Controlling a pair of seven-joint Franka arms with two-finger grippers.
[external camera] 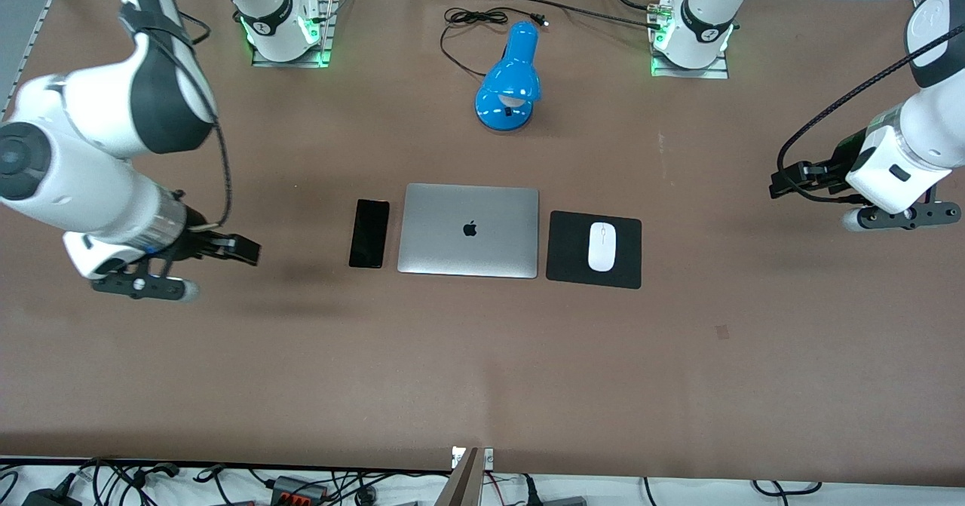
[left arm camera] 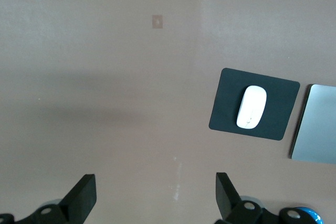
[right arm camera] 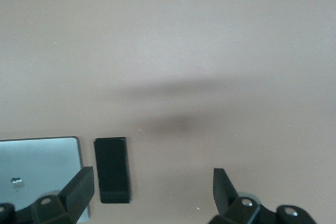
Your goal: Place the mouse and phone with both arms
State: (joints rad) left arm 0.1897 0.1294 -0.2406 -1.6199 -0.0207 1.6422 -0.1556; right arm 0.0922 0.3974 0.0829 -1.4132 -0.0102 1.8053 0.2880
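Mouse [external camera: 601,246], centre-right on its mouse pad [external camera: 565,265], looks light and slick, phone [external camera: 369,233] centre-left beside the laptop [external camera: 469,230] thin and glossy, so we'd pinch their long sides, left gripper [external camera: 901,216] and right gripper [external camera: 139,286] hovering spread wide at frame edges.

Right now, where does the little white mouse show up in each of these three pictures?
Front view: the mouse lies on the black mouse pad, beside the closed laptop, toward the left arm's end of the table.
Left wrist view: the mouse lies on the same pad, with the laptop's edge beside it.
Right wrist view: not in it; only the phone and a laptop corner show.
Shared landmark: the laptop.
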